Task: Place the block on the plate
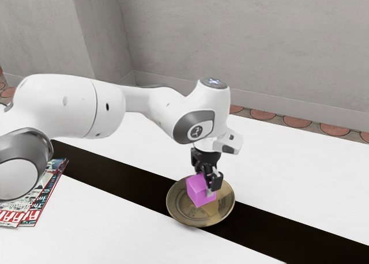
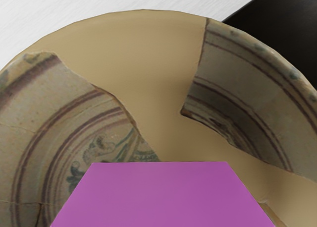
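The block (image 1: 197, 193) is being gripped by the gripper (image 1: 204, 187), directly below the palm and over the inside of the plate (image 1: 179, 208), well within its rim. The short drop between block and plate is what the coming move is being judged on: little sideways shift is being called for. Whether the plate is already being touched by the block's underside cannot be told.

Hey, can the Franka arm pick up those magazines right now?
Probably not: its gripper seems shut on the magenta block over the plate, well away from the magazines.
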